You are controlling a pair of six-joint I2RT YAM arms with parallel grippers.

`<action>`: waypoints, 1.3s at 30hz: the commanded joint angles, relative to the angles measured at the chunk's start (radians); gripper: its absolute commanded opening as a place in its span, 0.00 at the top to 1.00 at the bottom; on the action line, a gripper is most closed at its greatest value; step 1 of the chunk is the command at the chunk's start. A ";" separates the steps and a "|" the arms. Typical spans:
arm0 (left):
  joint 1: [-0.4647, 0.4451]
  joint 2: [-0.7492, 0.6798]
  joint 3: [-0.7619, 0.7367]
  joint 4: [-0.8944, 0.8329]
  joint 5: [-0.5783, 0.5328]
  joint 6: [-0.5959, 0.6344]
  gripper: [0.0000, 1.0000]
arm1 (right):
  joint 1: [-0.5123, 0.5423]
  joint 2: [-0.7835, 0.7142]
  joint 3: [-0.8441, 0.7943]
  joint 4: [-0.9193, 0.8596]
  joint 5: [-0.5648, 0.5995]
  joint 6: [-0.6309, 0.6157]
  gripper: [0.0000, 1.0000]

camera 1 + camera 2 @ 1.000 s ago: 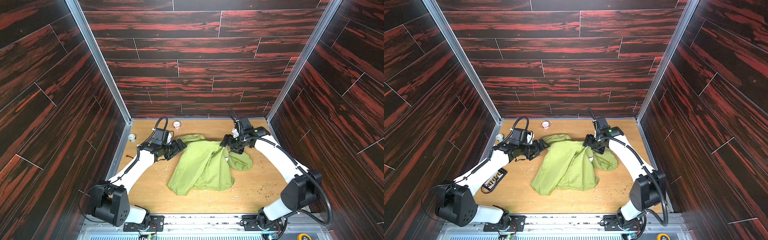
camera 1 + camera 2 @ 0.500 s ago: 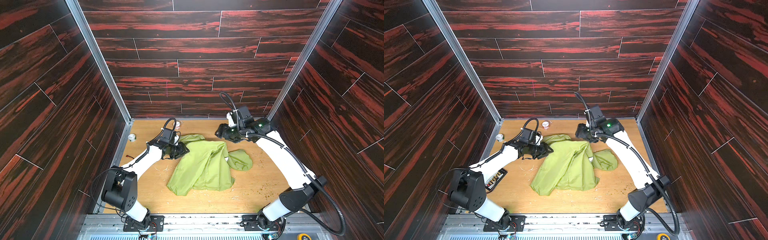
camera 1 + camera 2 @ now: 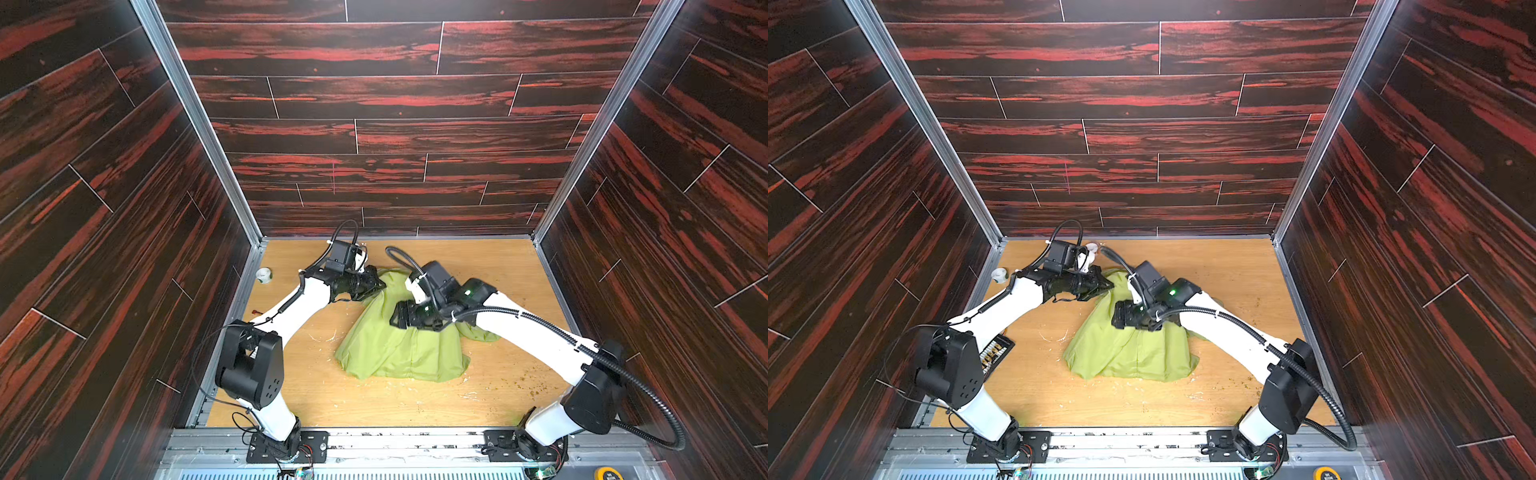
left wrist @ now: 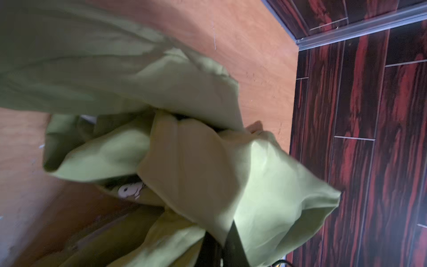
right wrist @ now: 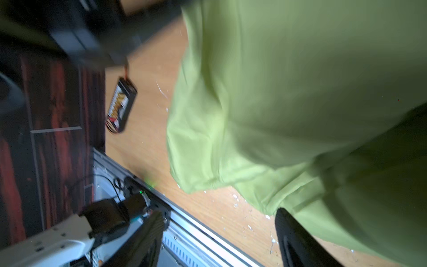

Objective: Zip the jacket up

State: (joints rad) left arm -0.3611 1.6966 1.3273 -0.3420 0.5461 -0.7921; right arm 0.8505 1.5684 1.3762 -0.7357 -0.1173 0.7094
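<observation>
The lime-green jacket [image 3: 399, 353] [image 3: 1129, 353] lies bunched on the wooden table, its far edge drawn up toward my left gripper [image 3: 380, 284] [image 3: 1111, 284]. In the left wrist view that gripper [image 4: 221, 240] is shut on a fold of the jacket [image 4: 184, 92], and a white dog print [image 4: 129, 190] peeks out between folds. My right gripper [image 3: 395, 320] [image 3: 1117, 320] hovers over the middle of the jacket. In the right wrist view it [image 5: 217, 233] is open, one finger [image 5: 291, 235] beside the jacket's [image 5: 300, 92] hem, holding nothing. The zipper is hidden.
A black battery pack [image 3: 994, 353] [image 5: 120, 106] lies at the table's left edge under the left arm. A small white object [image 3: 263, 274] sits by the left wall. White flecks litter the table [image 3: 415, 399]. Dark wood-pattern walls enclose three sides.
My left gripper has shut on the jacket's far edge. The right arm swung from the back toward the front and left, over the jacket's middle.
</observation>
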 commanded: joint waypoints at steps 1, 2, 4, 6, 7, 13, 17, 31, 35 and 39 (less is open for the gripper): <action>0.003 0.012 0.064 0.036 0.039 -0.036 1.00 | 0.035 -0.062 -0.051 0.093 -0.005 0.038 0.20; 0.004 0.020 0.073 0.038 0.049 -0.045 1.00 | 0.036 -0.061 -0.075 0.114 -0.005 0.046 0.20; 0.004 0.029 0.085 0.042 0.062 -0.058 1.00 | 0.036 -0.054 -0.121 0.162 -0.017 0.071 0.19; 0.004 0.025 0.083 0.041 0.062 -0.061 1.00 | 0.036 -0.033 -0.151 0.214 -0.035 0.091 0.19; 0.004 0.019 0.082 0.038 0.059 -0.059 1.00 | 0.036 -0.020 -0.155 0.230 -0.038 0.100 0.18; 0.006 -0.008 0.054 0.052 0.064 -0.080 1.00 | 0.035 0.095 -0.113 0.266 -0.009 0.119 0.18; 0.008 -0.030 0.046 0.049 0.063 -0.085 1.00 | 0.018 0.149 -0.100 0.295 0.003 0.142 0.22; 0.095 -0.109 0.047 0.042 0.063 -0.115 1.00 | -0.034 0.192 0.062 0.216 0.033 0.062 1.00; 0.143 -0.146 0.080 0.008 0.052 -0.103 1.00 | -0.037 0.153 0.126 0.176 0.049 0.034 1.00; 0.165 -0.182 0.137 -0.019 0.020 -0.093 1.00 | -0.038 0.143 0.234 0.126 0.019 -0.031 0.97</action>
State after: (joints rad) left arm -0.2085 1.5883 1.3956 -0.3546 0.5911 -0.8974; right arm 0.8139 1.7496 1.5333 -0.5488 -0.0860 0.7399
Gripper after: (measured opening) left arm 0.064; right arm 0.046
